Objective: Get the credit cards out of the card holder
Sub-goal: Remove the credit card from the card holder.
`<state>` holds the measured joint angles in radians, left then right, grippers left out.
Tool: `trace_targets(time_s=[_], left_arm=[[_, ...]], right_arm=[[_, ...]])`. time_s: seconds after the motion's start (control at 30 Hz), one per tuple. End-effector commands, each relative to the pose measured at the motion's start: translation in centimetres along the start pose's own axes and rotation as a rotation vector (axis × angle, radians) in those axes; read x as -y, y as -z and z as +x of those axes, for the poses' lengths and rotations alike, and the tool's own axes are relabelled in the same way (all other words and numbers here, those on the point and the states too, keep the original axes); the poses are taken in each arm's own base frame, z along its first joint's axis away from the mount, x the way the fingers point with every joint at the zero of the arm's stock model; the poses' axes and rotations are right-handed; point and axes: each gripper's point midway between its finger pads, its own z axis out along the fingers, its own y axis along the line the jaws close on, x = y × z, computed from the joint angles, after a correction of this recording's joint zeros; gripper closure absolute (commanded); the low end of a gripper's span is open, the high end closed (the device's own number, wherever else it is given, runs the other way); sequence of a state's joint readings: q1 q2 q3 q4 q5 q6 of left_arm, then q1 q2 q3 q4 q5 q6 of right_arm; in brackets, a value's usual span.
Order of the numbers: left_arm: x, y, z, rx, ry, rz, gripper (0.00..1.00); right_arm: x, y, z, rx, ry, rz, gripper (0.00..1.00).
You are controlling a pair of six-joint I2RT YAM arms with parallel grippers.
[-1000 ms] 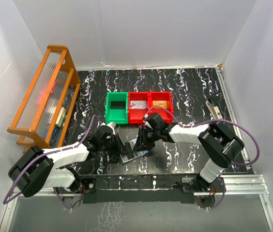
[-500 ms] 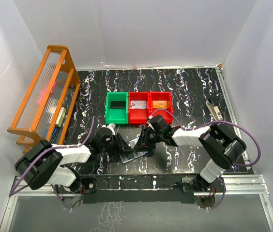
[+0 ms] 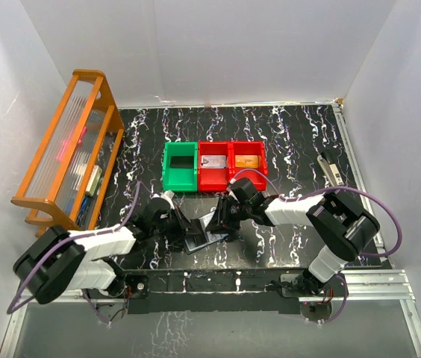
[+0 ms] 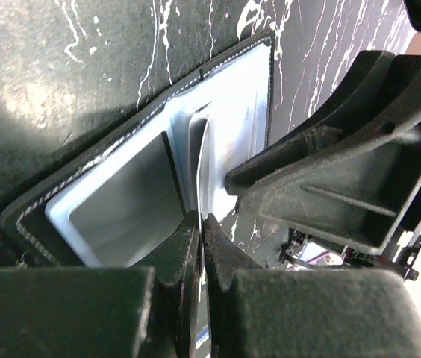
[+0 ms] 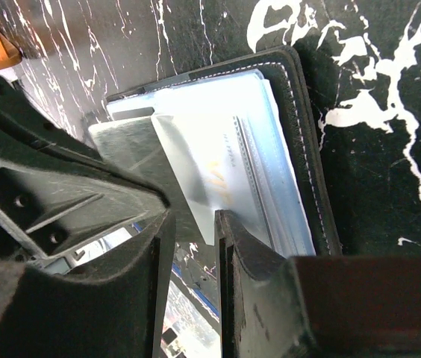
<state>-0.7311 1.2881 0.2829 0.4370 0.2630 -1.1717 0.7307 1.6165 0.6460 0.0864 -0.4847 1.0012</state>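
Observation:
The card holder (image 3: pixel 204 239) lies open on the black marbled table near the front edge, dark outside with light-blue inner panels (image 4: pixel 128 201) (image 5: pixel 270 149). My left gripper (image 4: pixel 201 224) is shut on a thin card (image 4: pixel 201 171), seen edge-on, whose far end still sits in the pocket at the fold. In the right wrist view this card (image 5: pixel 195 179) is plain dark grey. My right gripper (image 5: pixel 193 224) has its jaws a little apart at the card's corner, and one finger (image 5: pixel 233 239) rests on the holder's panel. In the top view both grippers (image 3: pixel 184 227) (image 3: pixel 222 220) meet over the holder.
A green bin (image 3: pixel 180 165) and two red bins (image 3: pixel 213 175) (image 3: pixel 247 173) stand in a row behind the holder; each red bin holds a card. An orange wooden rack (image 3: pixel 69 142) stands at the left. A small pale object (image 3: pixel 330 168) lies at the right edge.
My left gripper has shifted slightly toward the left and the near edge with the card in it. My right gripper and the holder have stayed about where they were.

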Motion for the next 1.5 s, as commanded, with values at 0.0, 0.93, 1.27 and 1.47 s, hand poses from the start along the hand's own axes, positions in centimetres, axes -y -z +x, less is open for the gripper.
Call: trace_targets(time_s=[0.0, 0.93, 1.27, 1.47], left_arm=[[-0.3, 2.0, -0.9, 0.049, -0.063, -0.082, 1.0], [14.0, 10.2, -5.2, 0.105, -0.423, 0.397, 1.0], [16.6, 11.4, -4.6, -0.015, -0.446, 0.584, 1.0], [17.3, 11.6, -4.2, -0.046, -0.443, 0.63, 1.0]], right_arm=[[4.8, 0.1, -0.9, 0.068, -0.028, 0.2, 0.72], [-12.0, 13.7, -7.1, 0.42, 0.391, -0.464, 0.42], [-14.5, 14.3, -4.2, 0.256, 0.419, -0.67, 0.49], [-15.5, 14.0, -3.8, 0.195, 0.427, -0.721, 0.59]])
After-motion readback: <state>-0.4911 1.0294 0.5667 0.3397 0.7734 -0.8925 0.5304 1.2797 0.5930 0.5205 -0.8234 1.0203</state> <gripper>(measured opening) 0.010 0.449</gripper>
